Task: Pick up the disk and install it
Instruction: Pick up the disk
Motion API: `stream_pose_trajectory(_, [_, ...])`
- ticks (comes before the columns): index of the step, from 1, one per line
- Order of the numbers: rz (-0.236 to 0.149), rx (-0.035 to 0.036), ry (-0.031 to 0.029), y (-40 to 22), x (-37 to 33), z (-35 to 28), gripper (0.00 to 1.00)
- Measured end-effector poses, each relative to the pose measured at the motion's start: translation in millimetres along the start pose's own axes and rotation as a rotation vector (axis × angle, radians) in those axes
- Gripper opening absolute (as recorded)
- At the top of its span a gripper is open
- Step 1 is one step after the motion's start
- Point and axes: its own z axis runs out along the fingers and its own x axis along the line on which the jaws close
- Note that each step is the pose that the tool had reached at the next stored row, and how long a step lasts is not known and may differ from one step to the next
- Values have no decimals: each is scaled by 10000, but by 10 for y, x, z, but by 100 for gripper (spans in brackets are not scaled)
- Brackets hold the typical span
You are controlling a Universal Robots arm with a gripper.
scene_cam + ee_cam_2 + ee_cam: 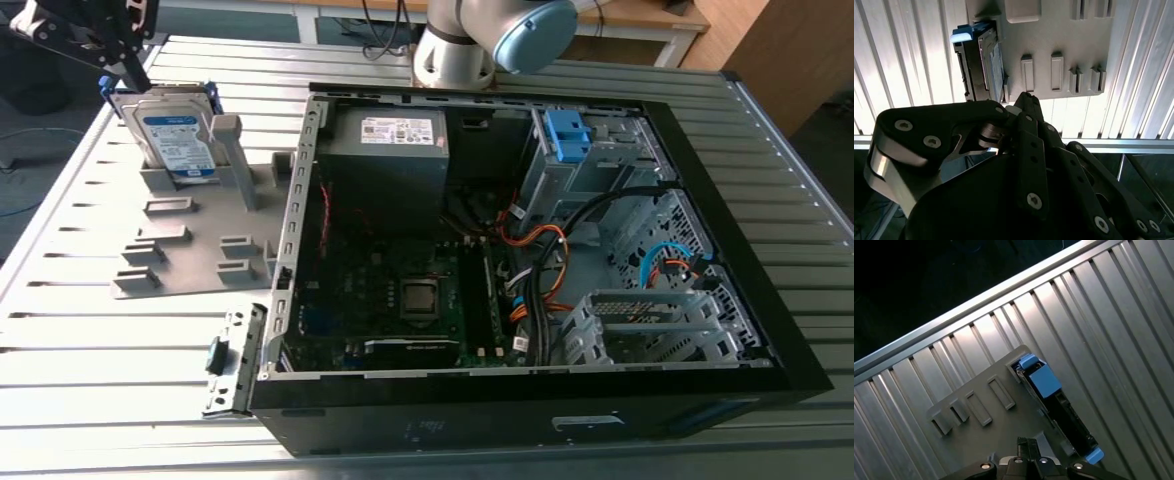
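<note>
The gripper (1025, 98) is the nearest thing to me. Its jaws are pressed together and there is nothing between them. In the exterior view it hangs over the table's corner, up at the exterior view's left.

Just past the tips is the disk (985, 57). It stands up on its edge in a slot of a grey holder (187, 250). I can see its white and blue label and the blue frame around it. In both wrist views the disk sits a little to one side of the tips, with a gap, so I think nothing is touching it.

The holder lies flat on the ribbed metal table (80, 340).

Farther off, at the exterior view's right, the black computer case (534, 425) lies open on its side. Inside are a green board (400, 290), a grey power supply (387, 150), some orange and black wires (547, 260), and a small blue bracket (563, 135) by the metal bays.

So I think the job has barely begun. The disk is not picked up yet and not in the case. Both the pick-up and the install are left to do.
</note>
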Motion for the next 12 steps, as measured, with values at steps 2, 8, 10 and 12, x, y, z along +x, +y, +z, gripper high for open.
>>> stream_pose_trajectory(2, [-66,-2,0,0,0,0,11])
stream_pose_trajectory(8, [-262,-9,-2,0,0,0,11])
stream_pose_trajectory(10, [-326,-11,-2,0,0,-1,11])
stream_pose_trajectory(12, [-387,-13,-3,0,0,-1,11])
